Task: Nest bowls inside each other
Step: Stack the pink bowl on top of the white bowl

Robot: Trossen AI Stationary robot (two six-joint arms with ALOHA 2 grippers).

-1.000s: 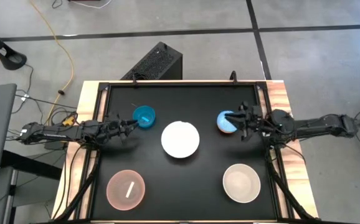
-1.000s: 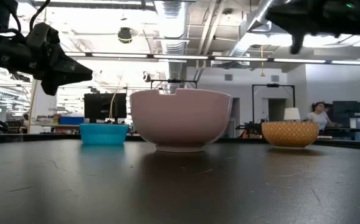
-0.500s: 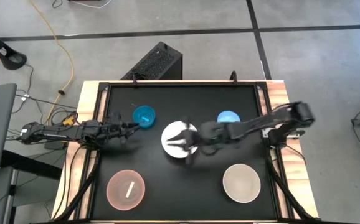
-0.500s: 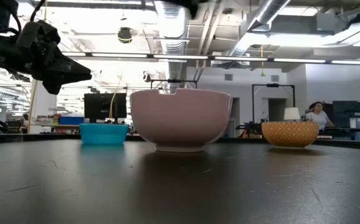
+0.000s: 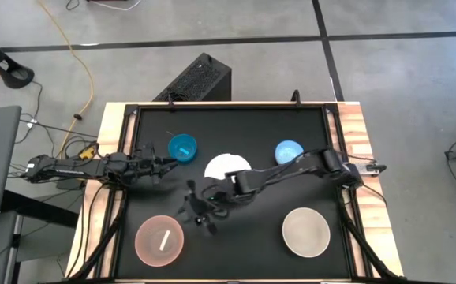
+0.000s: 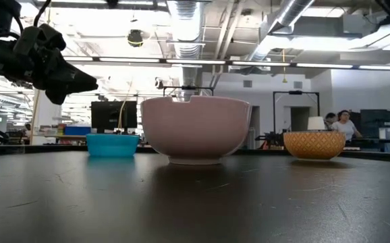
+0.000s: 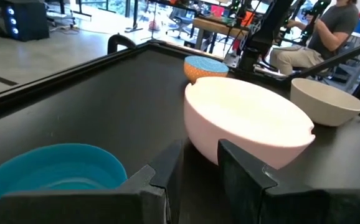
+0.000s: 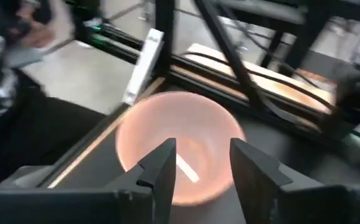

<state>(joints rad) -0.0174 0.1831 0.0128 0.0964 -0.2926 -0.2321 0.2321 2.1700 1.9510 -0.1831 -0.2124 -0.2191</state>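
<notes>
Five bowls rest on their bases on the black table. The teal bowl (image 5: 182, 147) is at the far left, the white bowl (image 5: 222, 165) in the middle and the light blue bowl (image 5: 289, 151), reddish outside (image 6: 314, 144), at the far right. The pink bowl (image 5: 159, 240) is near left and the cream bowl (image 5: 305, 232) near right. My right gripper (image 5: 196, 211) hangs open above the table between the white and pink bowls, and the pink bowl (image 8: 180, 146) shows between its fingers. My left gripper (image 5: 163, 163) hovers beside the teal bowl (image 7: 49, 174), open by a narrow gap.
My right arm (image 5: 291, 169) reaches across the near part of the white bowl. A white streak (image 5: 164, 241) lies inside the pink bowl. A black raised rim (image 5: 228, 108) frames the table. People sit in the room beyond the far edge.
My right gripper has left the light blue bowl and swung across the table toward its left and near edges. It passed over the white bowl and now hangs by the pink bowl. The bowls stay where they were.
</notes>
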